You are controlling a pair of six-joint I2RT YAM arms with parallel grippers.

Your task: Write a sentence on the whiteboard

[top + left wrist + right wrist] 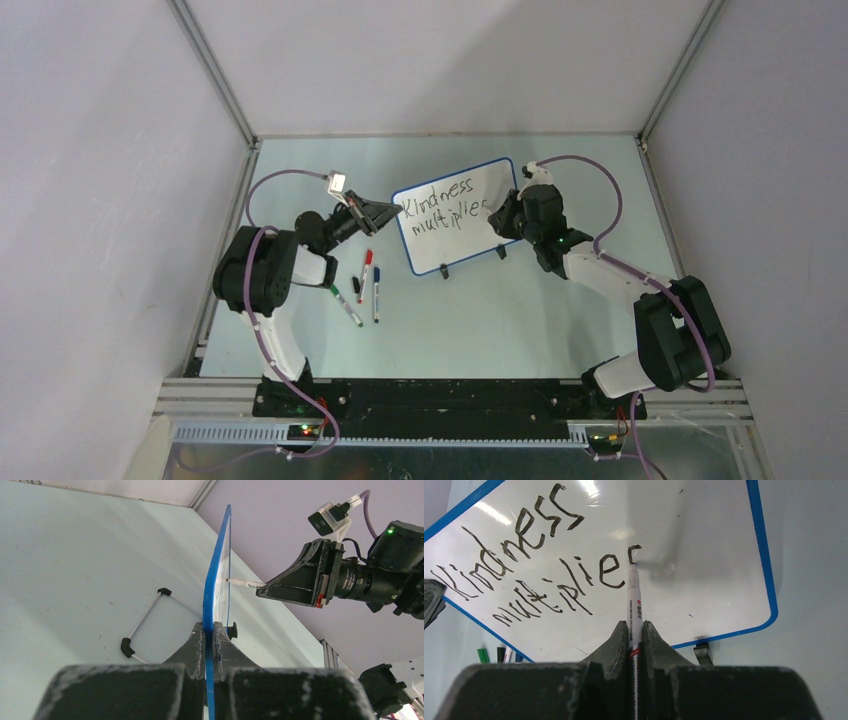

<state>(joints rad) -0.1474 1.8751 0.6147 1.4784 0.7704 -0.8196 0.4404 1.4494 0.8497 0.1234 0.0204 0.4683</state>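
Whiteboard [455, 245]: glossy, blue-rimmed, rounded corners; left pincer [210, 635] clamps edge; right pincer [635, 632] grips slim white marker [634, 600].

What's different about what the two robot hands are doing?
The left gripper pinches the edge of the blue-rimmed white whiteboard; the right gripper pinches a thin white marker pen. The left gripper sits side-on to the board; the right gripper faces its black handwritten words. Both are shut.

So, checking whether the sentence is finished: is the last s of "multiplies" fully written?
No, the marker tip rests on the whiteboard with only the top hook of that last letter drawn after "multiplie".
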